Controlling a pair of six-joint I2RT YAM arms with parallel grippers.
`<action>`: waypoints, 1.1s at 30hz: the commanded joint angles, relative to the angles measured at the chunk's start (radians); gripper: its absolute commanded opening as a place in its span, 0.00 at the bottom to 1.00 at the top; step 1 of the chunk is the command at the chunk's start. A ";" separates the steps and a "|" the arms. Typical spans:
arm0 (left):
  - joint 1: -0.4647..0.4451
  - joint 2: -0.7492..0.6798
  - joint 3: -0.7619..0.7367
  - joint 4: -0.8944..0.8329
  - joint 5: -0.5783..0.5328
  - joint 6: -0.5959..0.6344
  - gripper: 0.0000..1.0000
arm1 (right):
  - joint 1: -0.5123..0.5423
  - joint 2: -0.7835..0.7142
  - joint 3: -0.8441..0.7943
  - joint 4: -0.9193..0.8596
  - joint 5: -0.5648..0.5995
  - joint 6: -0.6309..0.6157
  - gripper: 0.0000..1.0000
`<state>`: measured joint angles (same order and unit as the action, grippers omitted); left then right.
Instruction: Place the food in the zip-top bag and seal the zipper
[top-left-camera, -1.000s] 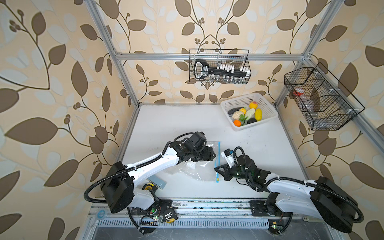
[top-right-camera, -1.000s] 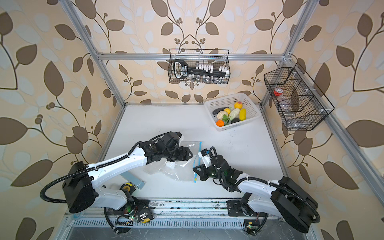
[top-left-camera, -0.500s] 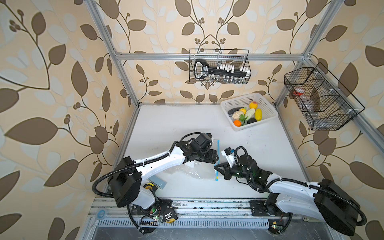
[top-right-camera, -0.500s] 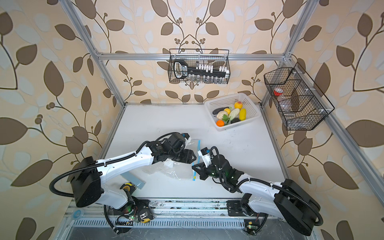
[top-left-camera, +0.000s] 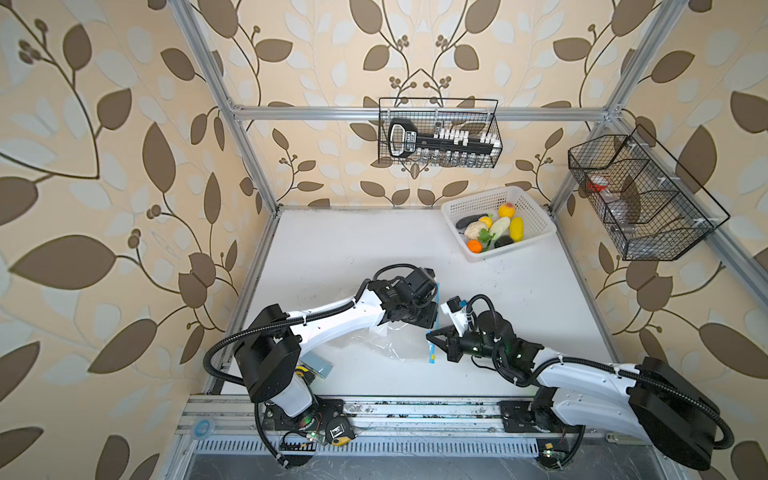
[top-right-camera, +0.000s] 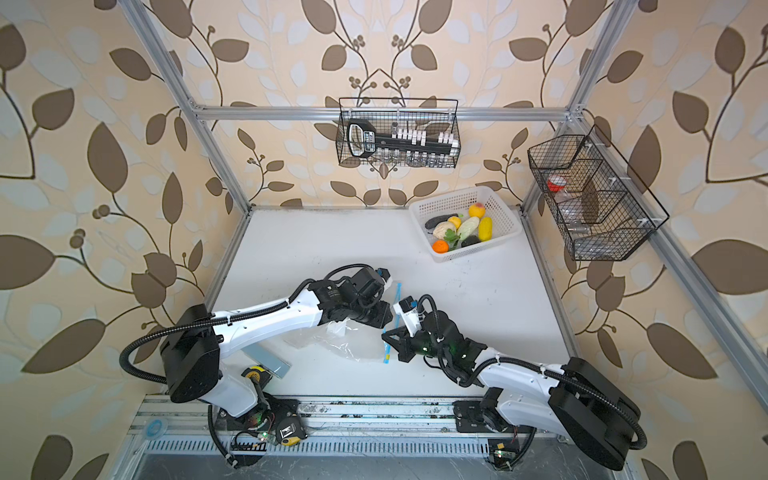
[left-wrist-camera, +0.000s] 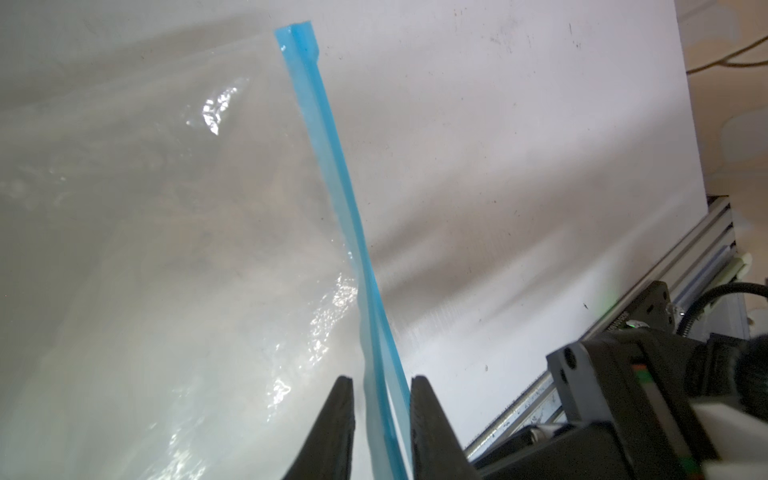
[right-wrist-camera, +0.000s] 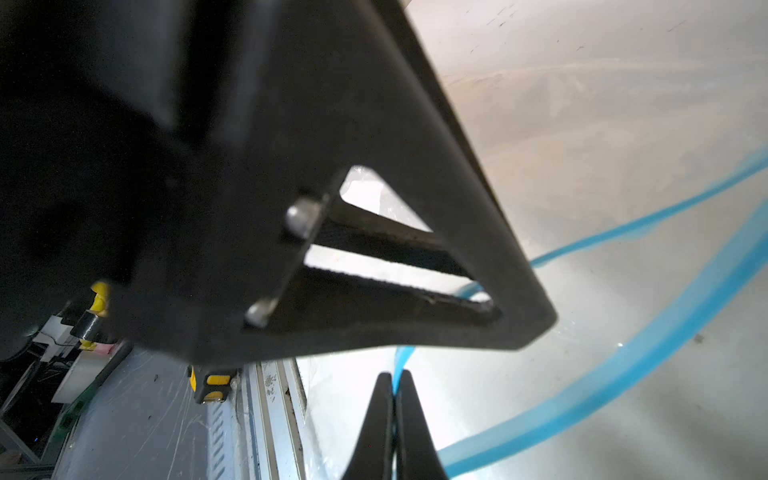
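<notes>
Two arms we are watching over a scuffed white table (top-left-camera: 332, 249), leaf-papered walls (top-left-camera: 104, 166) around | left gripper (left-wrist-camera: 382, 380) straddling the zipper (left-wrist-camera: 332, 166), jaws narrowly apart | zip-top bag (top-left-camera: 395, 345) lying mid-table | right gripper (right-wrist-camera: 392, 376) pinching the zipper, jaws closed | food (top-left-camera: 498, 226) sitting in white basket (top-left-camera: 534, 210), far right corner.

Both top views: high overhead, looking down on whole table (top-left-camera: 353, 257), nearly identical. Wrist cams: tight behind left tool (left-wrist-camera: 381, 380) and right tool (right-wrist-camera: 392, 376), both share the zipper (left-wrist-camera: 336, 174).
</notes>
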<state>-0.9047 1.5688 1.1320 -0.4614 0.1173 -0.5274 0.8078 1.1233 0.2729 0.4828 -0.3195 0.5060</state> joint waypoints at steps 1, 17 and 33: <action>-0.007 -0.005 0.034 -0.030 -0.052 0.015 0.16 | 0.007 0.005 0.009 0.021 0.014 -0.018 0.00; -0.007 -0.047 0.006 -0.031 -0.130 -0.045 0.00 | 0.002 -0.016 0.019 -0.042 0.050 0.005 0.26; -0.007 -0.157 -0.027 -0.003 -0.168 -0.089 0.00 | -0.162 0.078 0.155 -0.169 0.133 0.093 0.44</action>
<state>-0.9047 1.4765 1.1202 -0.4744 -0.0299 -0.6048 0.6571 1.1450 0.3477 0.3336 -0.2039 0.5827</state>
